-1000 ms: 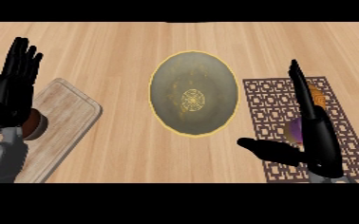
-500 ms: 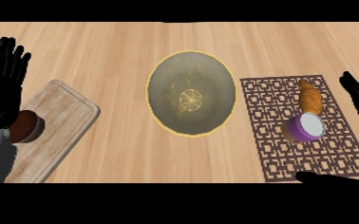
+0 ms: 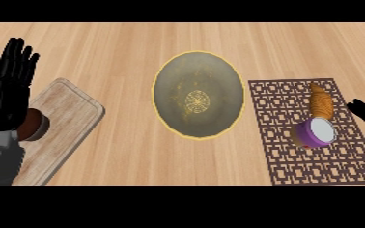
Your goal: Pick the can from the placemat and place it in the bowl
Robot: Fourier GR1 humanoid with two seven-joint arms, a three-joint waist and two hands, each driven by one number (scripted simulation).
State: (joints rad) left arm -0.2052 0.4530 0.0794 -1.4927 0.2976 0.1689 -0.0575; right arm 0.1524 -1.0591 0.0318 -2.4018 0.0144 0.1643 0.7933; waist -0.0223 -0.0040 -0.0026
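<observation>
- Item one: small can (image 3: 318, 132) with a purple rim and a pale, silvery-white top. A strip of tan side shows at its left. We record it lying on the placement mat, toward the mat's right half and below its middle, free of both hands.
- Item two: dark brown rectangular placemat (image 3: 278, 140) with an openwork lattice pattern. It lies flat on the counter to the right of the bowl, its left edge just beside the bowl's rim.
- Item three: large round bowl (image 3: 178, 77), olive-grey inside with a thin yellow rim and a gold medallion at its centre. It stands at mid-counter and we see nothing in it.
- Item four: orange-brown elongated pastry-like piece (image 3: 321, 99) on the mat, directly above the can. Its lower end is just beside the can's top, and we cannot tell whether they touch.
- Item five: pale wooden cutting board (image 3: 68, 111) with rounded corners, set at an angle at the left.
- Item six: brown round object (image 3: 35, 124) on the board, partly hidden by the left forearm.
- Item seven: left hand (image 3: 17, 84), black, at the view's left edge, fingers straight and pointing up, resting and grasping nothing.
- Item eight: right hand (image 3: 357, 109), only a black sliver at the right edge beside the mat. We cannot tell whether it is released or clenched.
- Item nine: light wood-grain counter (image 3: 107, 43) beneath all of the above.
</observation>
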